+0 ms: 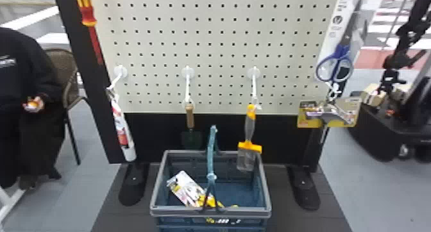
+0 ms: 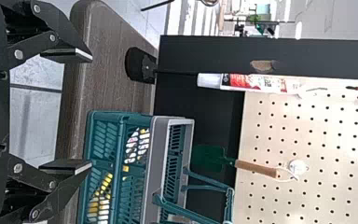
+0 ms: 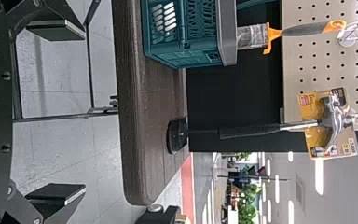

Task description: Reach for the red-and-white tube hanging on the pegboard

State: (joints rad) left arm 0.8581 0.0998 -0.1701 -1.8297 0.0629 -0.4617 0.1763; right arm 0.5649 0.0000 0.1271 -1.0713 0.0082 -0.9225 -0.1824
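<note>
Head view: the red-and-white tube (image 1: pixel 122 132) hangs from a white hook (image 1: pixel 113 82) at the left side of the perforated pegboard (image 1: pixel 208 48), long axis near vertical, smooth white cap down.

Left wrist view: left gripper (image 2: pixel 91 111), jaws open and empty. The tube lies well apart, ahead and toward the robot's left; this arm appears nearer.

Right wrist view: right gripper (image 3: pixel 84 112), jaws open and empty, beside the round-cornered, grained counter (image 3: pixel 142 116).

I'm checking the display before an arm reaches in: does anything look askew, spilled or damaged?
I see nothing spilled or damaged. The red-and-white tube, trowel and scraper hang from their hooks. Only the carded package looks untidy, lying aslant in the basket, though that hardly seems a fault.
</note>
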